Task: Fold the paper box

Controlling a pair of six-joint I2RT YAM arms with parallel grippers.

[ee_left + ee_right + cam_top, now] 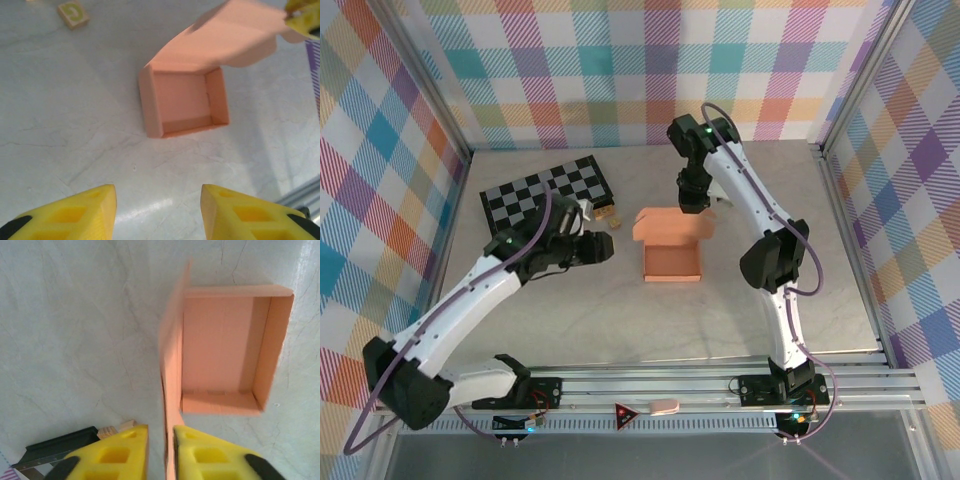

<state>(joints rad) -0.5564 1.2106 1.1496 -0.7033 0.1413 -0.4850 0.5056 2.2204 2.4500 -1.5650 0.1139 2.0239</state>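
The salmon paper box (672,262) stands open-topped in the middle of the table, its lid flap (672,225) rising from the far side. My right gripper (694,207) hangs over that flap. In the right wrist view the flap (172,355) runs edge-on between the yellow fingers of the right gripper (161,437); it rests against the right finger, a slim gap shows on the left, and the jaws stand slightly open. My left gripper (610,248) is on the move left of the box. Its fingers frame bare table short of the box (187,102), and the left gripper (159,200) is open.
A black-and-grey checkerboard (545,188) lies at the back left, with a small wooden block (615,216) beside its right edge. The block (73,14) sits close to the box. Metal frame rails and plaid walls bound the table.
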